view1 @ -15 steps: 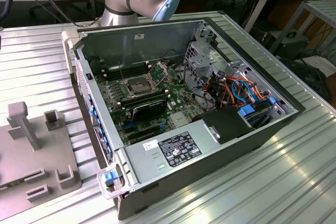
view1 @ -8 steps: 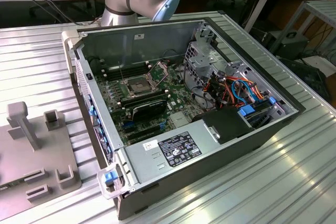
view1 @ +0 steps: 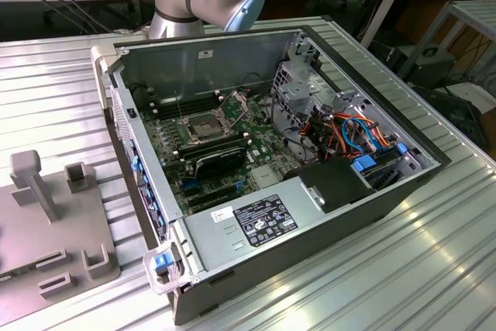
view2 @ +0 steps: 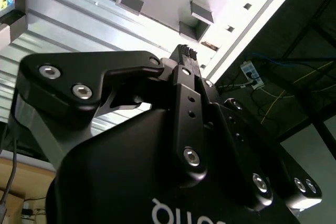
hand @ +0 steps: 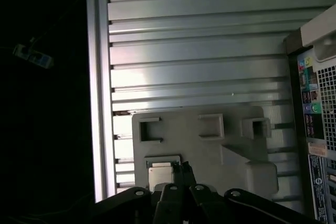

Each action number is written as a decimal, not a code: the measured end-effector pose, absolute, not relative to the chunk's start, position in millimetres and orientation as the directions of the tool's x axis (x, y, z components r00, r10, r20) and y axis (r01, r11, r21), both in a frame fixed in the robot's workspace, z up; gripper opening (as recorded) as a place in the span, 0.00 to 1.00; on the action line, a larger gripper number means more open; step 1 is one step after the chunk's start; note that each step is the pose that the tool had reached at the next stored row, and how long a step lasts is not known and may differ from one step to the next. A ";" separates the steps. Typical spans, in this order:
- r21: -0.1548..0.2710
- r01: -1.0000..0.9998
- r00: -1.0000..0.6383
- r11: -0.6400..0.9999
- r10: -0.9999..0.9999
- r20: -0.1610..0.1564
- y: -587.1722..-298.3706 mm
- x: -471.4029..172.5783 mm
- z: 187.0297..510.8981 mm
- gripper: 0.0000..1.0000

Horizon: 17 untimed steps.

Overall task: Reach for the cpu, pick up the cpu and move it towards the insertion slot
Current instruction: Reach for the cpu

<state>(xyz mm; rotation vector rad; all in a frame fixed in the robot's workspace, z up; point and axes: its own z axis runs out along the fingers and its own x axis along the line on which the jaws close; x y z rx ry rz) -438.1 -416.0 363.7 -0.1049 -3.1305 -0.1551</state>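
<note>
Cpu (hand: 160, 173) in grey fixture (hand: 210, 153), near closed jaws

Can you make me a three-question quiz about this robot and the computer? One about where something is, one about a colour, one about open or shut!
1. Where does the little silver chip lie?
A. on a chair B. on the grey holder C. on the floor
2. What colour is the main board inside the computer?
A. red B. yellow C. green
3. The metal flap of the square socket is:
A. lifted up B. shut flat C. gone
Answers: B, it sits in a holder pocket beside the claw; C, green shows between the parts; A, the flap stands up behind the socket.
</note>
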 end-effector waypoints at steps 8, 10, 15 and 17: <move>0.098 0.069 -0.997 0.993 0.066 0.025 -416.8 -467.5 357.9 0.11; 0.097 0.069 -0.997 0.993 0.067 0.028 -417.1 -470.8 356.5 0.11; 0.097 0.069 -0.997 0.993 0.066 0.033 -421.1 -475.9 348.8 0.11; 0.097 0.070 -0.997 0.993 0.067 0.037 -427.1 -476.0 345.0 0.11</move>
